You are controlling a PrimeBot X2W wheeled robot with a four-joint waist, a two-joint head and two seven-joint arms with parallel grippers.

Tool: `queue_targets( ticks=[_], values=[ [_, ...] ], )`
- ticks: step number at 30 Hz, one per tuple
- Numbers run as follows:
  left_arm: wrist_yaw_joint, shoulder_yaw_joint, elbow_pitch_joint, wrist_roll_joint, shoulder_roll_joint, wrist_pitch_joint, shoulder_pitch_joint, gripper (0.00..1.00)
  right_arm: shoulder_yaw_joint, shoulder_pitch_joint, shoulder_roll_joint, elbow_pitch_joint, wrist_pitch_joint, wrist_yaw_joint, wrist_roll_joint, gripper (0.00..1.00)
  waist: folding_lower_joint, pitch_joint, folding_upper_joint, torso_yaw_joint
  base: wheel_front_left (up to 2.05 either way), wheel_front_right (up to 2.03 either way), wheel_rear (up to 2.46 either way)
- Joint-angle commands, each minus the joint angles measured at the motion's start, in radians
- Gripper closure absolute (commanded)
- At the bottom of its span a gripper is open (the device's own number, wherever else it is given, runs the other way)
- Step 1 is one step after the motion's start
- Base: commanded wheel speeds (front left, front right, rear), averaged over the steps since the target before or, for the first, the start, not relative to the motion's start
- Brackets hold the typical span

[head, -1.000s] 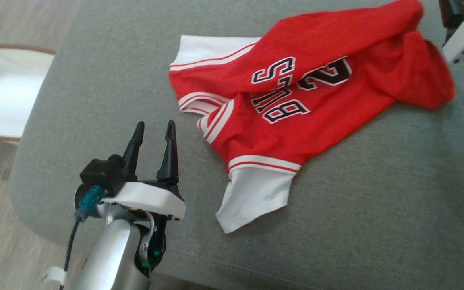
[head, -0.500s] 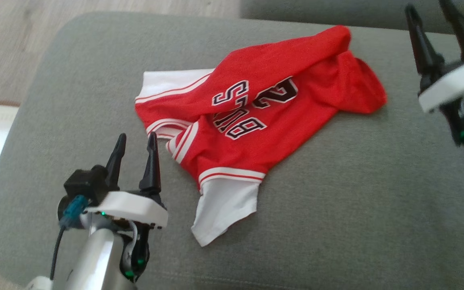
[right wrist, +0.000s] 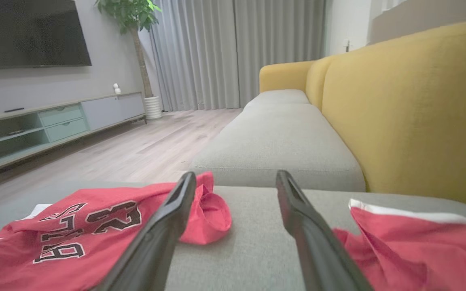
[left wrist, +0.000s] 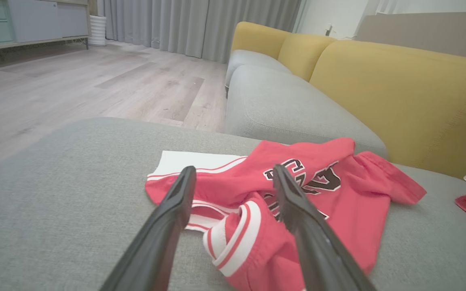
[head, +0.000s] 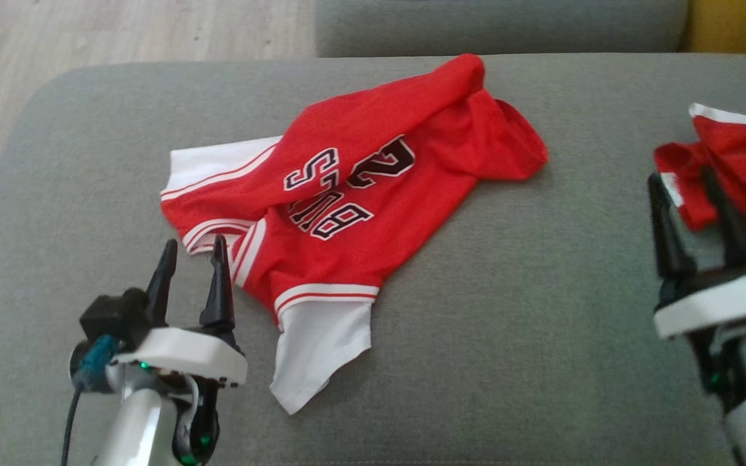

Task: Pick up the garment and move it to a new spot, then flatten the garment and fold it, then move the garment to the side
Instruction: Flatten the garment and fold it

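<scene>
Left gripper, fingers apart and empty, sits just left of the crumpled garment

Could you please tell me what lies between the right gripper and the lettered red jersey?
Just a bare stretch of grey cushion lies between the right gripper and the jersey, as the head view shows.

A grey cushion bears a crumpled red jersey and another red garment.
</scene>
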Motion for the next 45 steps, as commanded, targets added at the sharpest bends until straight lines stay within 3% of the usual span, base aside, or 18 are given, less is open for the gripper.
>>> queue_targets(
  ticks=[1,8,13,18,28,33,39,40,41,45],
  values=[
    [-0.003,0.029,-0.030,-0.001,0.021,-0.011,-0.023,0.00,-0.009,0.015,0.010,-0.044,-0.011,0.007,-0.025,0.00,0.0000,-0.002,-0.0001,-0.019,0.00,0.00,0.00],
    [-0.014,0.014,-0.022,-0.013,0.021,0.012,-0.024,0.00,-0.042,0.068,0.072,-0.085,0.009,0.007,-0.062,0.00,0.0000,-0.001,-0.0001,-0.042,0.00,0.00,0.00],
    [-0.059,0.019,-0.015,-0.101,0.018,0.096,-0.032,0.00,-0.063,0.072,0.085,-0.113,0.027,0.007,-0.075,0.00,0.0000,0.004,-0.0001,-0.051,0.00,0.00,0.00],
    [-0.107,0.018,-0.009,-0.208,0.065,0.335,-0.080,0.00,-0.083,0.076,0.089,-0.129,0.042,0.007,-0.083,0.00,0.0000,0.009,-0.0001,-0.052,0.00,0.00,0.00],
    [-0.128,-0.018,-0.012,-0.428,0.184,0.979,-0.192,0.00,-0.084,0.070,0.120,-0.120,0.047,0.007,-0.084,0.00,0.0000,0.006,-0.0001,-0.087,0.00,0.00,0.00],
    [-0.127,-0.048,0.012,-0.466,0.223,1.142,-0.217,0.00,-0.087,0.063,0.124,-0.107,0.044,0.007,-0.078,0.00,0.0000,0.016,-0.0001,-0.106,0.00,0.00,0.00],
    [-0.126,-0.062,0.072,-0.505,0.211,1.215,-0.260,0.01,-0.083,0.053,0.130,-0.095,0.041,0.007,-0.074,0.00,0.0000,0.019,-0.0001,-0.118,0.00,0.00,0.00],
    [-0.129,-0.067,0.080,-0.511,0.209,1.225,-0.265,0.47,-0.083,0.052,0.131,-0.093,0.040,0.007,-0.074,0.00,0.0000,0.018,-0.0001,-0.118,0.00,0.00,0.00],
    [-0.131,-0.074,0.086,-0.509,0.213,1.232,-0.270,1.00,-0.084,0.052,0.131,-0.091,0.039,0.007,-0.074,0.00,0.0000,0.017,-0.0001,-0.118,0.00,0.00,0.00],
    [-0.142,-0.093,0.088,-0.514,0.240,1.256,-0.284,1.00,-0.091,0.057,0.129,-0.084,0.036,0.007,-0.074,0.00,0.0000,0.006,-0.0001,-0.109,0.00,0.00,0.00]
  ],
)
